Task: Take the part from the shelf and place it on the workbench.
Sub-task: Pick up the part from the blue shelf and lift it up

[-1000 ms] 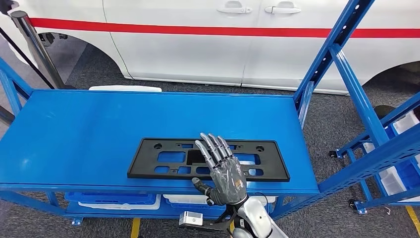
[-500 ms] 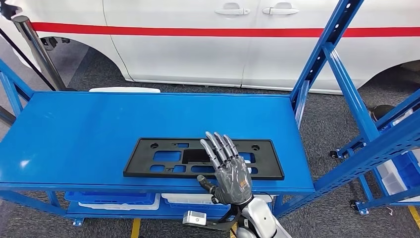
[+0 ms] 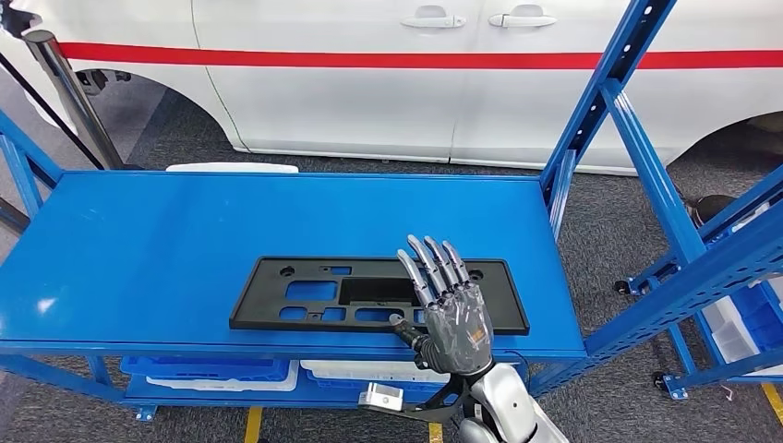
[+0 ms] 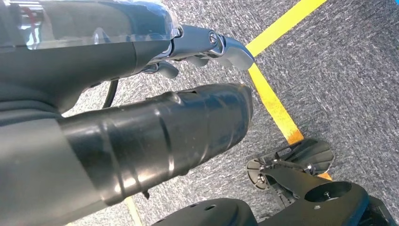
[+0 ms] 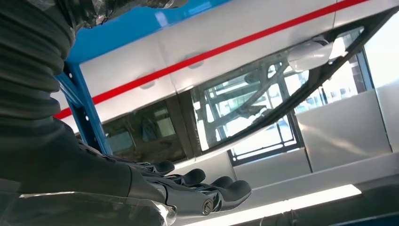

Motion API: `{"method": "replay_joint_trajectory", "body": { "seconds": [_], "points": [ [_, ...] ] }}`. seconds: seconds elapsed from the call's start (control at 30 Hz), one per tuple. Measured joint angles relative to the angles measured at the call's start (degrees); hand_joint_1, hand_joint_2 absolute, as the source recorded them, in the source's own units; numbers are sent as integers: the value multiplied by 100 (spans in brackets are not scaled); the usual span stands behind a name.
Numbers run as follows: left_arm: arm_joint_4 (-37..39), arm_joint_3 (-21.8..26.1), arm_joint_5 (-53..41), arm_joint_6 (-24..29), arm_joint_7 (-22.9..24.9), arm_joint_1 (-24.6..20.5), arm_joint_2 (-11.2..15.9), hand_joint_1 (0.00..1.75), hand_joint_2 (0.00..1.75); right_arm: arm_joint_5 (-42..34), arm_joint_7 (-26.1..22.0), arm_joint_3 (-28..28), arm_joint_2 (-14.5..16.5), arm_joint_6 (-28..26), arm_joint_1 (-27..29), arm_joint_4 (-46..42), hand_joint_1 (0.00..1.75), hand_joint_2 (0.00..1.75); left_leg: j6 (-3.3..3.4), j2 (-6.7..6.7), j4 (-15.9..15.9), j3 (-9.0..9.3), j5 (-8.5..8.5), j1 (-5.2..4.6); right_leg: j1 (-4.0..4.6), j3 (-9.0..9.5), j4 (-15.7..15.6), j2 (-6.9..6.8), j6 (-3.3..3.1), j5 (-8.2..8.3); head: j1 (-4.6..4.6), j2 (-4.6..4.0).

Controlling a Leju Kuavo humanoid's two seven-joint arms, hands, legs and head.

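Lying under right hand (image 3: 452,314): part (image 3: 305,297)

The left hand (image 4: 155,127) hangs over grey carpet (image 4: 348,70) crossed by yellow tape (image 4: 273,101).

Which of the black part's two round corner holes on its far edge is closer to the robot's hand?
The right-hand one, just beside the right hand's fingertips. The other hole sits at the part's opposite, left end, far from the hand.
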Motion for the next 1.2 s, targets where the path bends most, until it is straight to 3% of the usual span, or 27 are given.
{"method": "replay_joint_trajectory", "body": {
  "seconds": [0.77,0.97,1.2],
  "points": [
    [0,99,10,72,-3,-1,-10,0,0,-74,61,220,-267,63,-9,-296,0,175,0,0,0,1,0,0,1,-1,5,0,0,0,0,0],
    [0,110,11,67,-41,0,-10,0,0,-673,74,520,-438,595,-147,-294,0,175,0,-1,0,2,0,0,0,0,5,-1,0,0,1,0],
    [0,116,11,-1,-112,-4,-14,0,0,-1456,-18,897,-790,1884,-430,-247,0,175,0,-1,0,2,1,0,0,0,5,-2,0,0,0,0]
  ]
}}
